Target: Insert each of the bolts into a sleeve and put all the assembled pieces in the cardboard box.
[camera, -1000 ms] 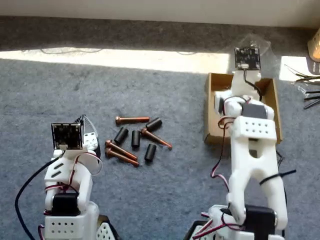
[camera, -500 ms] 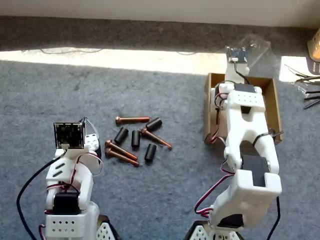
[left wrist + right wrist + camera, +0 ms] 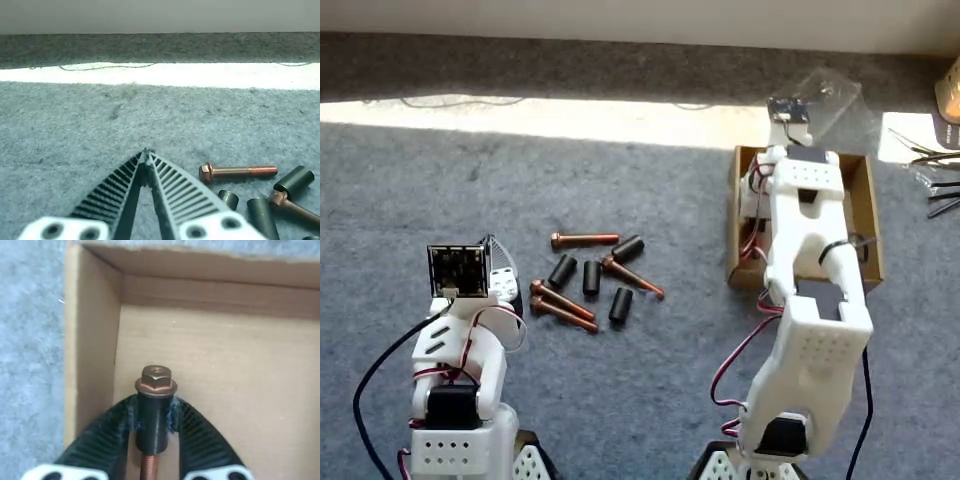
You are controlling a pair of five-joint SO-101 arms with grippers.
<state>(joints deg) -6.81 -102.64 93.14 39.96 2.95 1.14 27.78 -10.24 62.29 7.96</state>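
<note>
One bolt (image 3: pixel 156 380) sat in its sleeve (image 3: pixel 151 427), which the right hand (image 3: pixel 152 407) grasped directly over the box (image 3: pixel 95 355) floor, long axis pointing into it; left hand (image 3: pixel 146 161) clenched, empty.

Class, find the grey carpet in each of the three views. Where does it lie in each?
High view: the grey carpet lies under the loose bolts and around the cardboard box.
Left wrist view: carpet stretches ahead of the shut left claw.
Right wrist view: a carpet strip borders the box's outer wall.
Shared landmark: the box, in high and right wrist views.
</note>
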